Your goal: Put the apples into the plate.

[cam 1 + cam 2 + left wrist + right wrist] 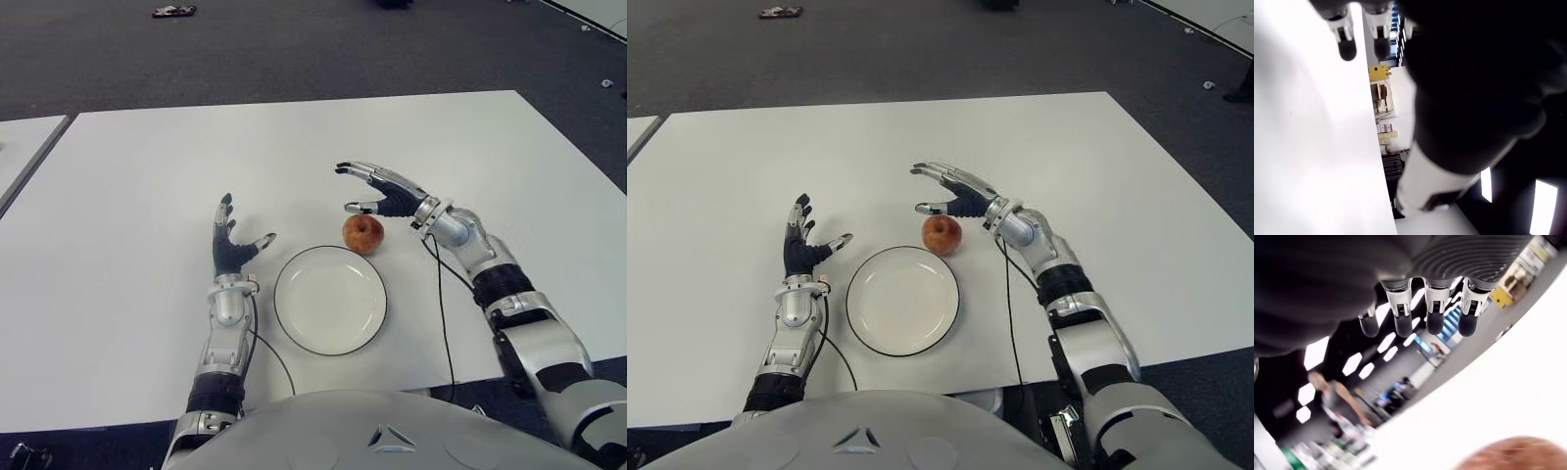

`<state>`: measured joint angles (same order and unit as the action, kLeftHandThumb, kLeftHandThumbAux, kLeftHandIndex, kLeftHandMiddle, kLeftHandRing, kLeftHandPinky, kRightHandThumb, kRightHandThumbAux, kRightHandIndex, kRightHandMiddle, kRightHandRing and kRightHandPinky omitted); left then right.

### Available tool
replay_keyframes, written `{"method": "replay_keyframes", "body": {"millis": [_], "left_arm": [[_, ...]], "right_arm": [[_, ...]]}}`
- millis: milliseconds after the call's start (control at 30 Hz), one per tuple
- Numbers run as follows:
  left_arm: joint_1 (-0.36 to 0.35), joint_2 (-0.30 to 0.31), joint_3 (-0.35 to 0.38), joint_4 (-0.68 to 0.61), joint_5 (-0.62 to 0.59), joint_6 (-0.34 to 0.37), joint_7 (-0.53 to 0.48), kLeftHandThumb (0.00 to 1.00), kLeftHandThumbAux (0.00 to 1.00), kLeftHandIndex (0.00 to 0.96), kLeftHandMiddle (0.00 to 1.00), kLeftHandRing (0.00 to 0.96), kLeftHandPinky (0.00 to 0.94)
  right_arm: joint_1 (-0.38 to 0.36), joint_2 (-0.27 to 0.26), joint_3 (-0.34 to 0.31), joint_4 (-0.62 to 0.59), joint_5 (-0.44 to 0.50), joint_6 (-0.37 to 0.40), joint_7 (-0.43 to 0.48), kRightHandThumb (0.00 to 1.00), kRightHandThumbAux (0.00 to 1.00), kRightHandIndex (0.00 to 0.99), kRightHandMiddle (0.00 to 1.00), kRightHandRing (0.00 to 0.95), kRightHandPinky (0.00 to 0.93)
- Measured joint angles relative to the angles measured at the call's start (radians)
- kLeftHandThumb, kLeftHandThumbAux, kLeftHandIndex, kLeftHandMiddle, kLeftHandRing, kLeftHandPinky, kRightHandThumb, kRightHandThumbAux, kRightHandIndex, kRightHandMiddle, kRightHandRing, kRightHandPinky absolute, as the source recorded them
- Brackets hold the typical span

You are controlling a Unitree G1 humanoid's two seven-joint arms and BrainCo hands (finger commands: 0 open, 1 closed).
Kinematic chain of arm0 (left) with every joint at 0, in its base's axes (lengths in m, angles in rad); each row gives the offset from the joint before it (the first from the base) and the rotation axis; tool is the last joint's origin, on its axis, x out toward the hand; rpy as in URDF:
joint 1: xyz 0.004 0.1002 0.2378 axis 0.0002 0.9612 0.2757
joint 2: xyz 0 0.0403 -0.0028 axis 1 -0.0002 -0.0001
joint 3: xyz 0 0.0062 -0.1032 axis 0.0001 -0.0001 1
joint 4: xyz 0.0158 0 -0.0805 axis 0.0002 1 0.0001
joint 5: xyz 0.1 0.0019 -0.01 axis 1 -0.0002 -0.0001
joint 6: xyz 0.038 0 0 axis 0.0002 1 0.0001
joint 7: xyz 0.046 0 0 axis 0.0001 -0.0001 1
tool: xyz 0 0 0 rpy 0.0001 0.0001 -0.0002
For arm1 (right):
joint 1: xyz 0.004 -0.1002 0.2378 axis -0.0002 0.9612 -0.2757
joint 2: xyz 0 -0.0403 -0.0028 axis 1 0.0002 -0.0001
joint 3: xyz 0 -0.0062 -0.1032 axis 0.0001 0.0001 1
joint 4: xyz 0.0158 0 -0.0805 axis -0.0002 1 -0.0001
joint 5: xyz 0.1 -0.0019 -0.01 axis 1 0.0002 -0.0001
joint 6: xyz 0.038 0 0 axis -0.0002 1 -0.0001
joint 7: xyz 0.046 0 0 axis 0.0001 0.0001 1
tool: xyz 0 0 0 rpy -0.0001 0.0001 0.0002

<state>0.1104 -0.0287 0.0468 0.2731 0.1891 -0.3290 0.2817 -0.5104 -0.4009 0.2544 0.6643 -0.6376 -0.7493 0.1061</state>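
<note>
Right hand (384,192) hovers just above the apple (362,233), fingers (1434,319) spread, gripping nothing. Apple sits on the tabletop (147,186) beside the plate (330,299). Left hand (231,243) open, left of the plate.

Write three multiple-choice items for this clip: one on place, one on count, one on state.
1. Where is the apple?
A. on the plate
B. on the table beside the plate's far right rim
C. in the left hand

2. How many apples show?
A. one
B. two
C. three

3. The right hand is:
A. closed on the apple
B. open above the apple
C. flat on the plate

Answers: 1 B, it sits on the table just off the plate. 2 A, only one shows. 3 B, fingers spread, nothing held. The left hand shows left of the plate.
</note>
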Motion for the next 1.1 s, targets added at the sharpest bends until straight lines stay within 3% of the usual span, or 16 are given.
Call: {"method": "replay_keyframes", "body": {"millis": [100, 333, 1100], "left_arm": [[0.0, -0.002, -0.001, 0.0, 0.0, 0.001, 0.0, 0.008, 0.586, 0.0, 0.0, 0.0, 0.0], [-0.002, -0.003, -0.001, 0.0, 0.0, 0.001, 0.0, 0.008, 0.592, 0.0, 0.0, 0.0, 0.0], [-0.002, -0.003, -0.001, 0.0, 0.0, -0.002, 0.0, 0.001, 0.583, 0.0, 0.0, 0.0, 0.0]], "right_arm": [[0.0, -0.031, 0.039, -0.021, -0.084, 0.003, -0.091, 0.208, 0.183, 0.0, 0.0, 0.0, 0.0], [0.005, -0.066, 0.102, -0.039, -0.159, 0.021, -0.175, 0.21, 0.179, 0.0, 0.0, 0.0, 0.0], [0.03, -0.133, 0.219, -0.059, -0.245, 0.066, -0.245, 0.184, 0.23, 0.0, 0.0, 0.0, 0.0]]}}
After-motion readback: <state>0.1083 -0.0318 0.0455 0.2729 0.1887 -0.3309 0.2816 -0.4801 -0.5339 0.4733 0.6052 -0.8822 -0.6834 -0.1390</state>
